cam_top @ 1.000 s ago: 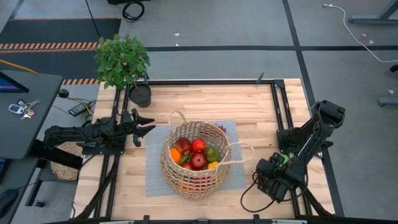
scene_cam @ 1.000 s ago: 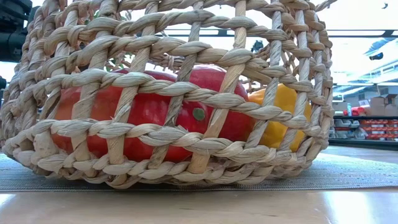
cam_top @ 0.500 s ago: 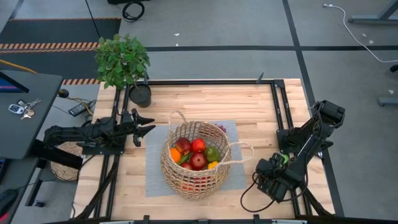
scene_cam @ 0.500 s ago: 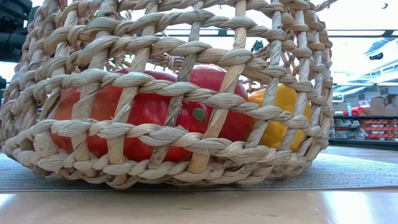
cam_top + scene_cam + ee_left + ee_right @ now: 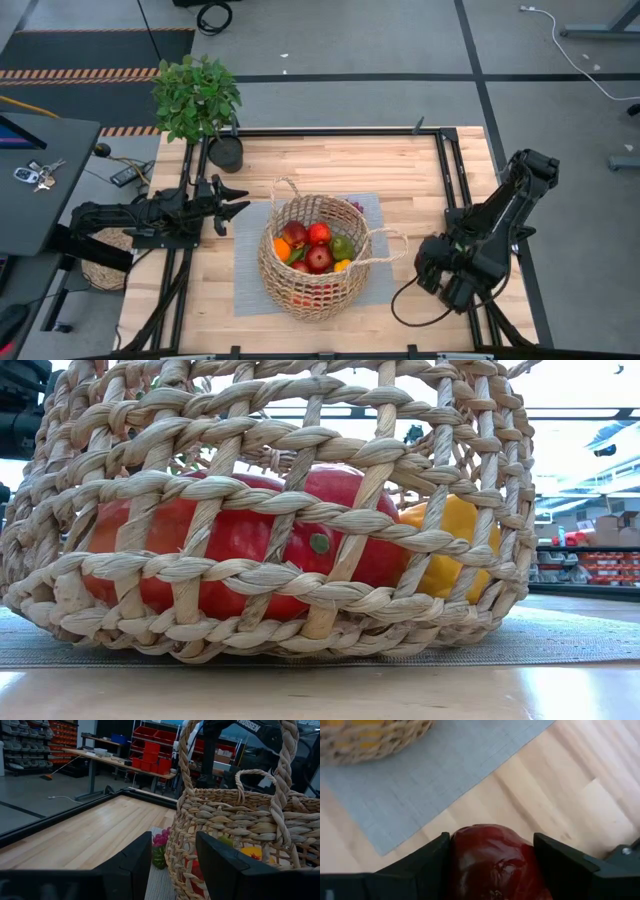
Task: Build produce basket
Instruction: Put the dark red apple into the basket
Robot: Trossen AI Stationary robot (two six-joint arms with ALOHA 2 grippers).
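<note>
- While my right gripper point(image 5: 492, 870) holds a dark red fruit point(image 5: 492, 857) between its fingers, near the table's right edge and well apart from the wicker basket point(image 5: 310, 255), a drop is the first risk: the skin looks smooth and rounded, so I judge it could squirt out if my hold is off-centre.
- The basket sits mid-table on a grey mat point(image 5: 250, 270), already piled with red, green and orange produce point(image 5: 318, 247); setting another piece on top could roll one over the rim.
- One loop handle point(image 5: 390, 247) sticks out toward my right arm, so coming in low could snag it and drag the basket off the mat.
- A pink-and-green vegetable point(image 5: 160, 847) lies on the mat just beside the basket's far side, where a shove could pin it.
- My left gripper point(image 5: 232, 203) waits with fingers spread, left of the basket.
</note>
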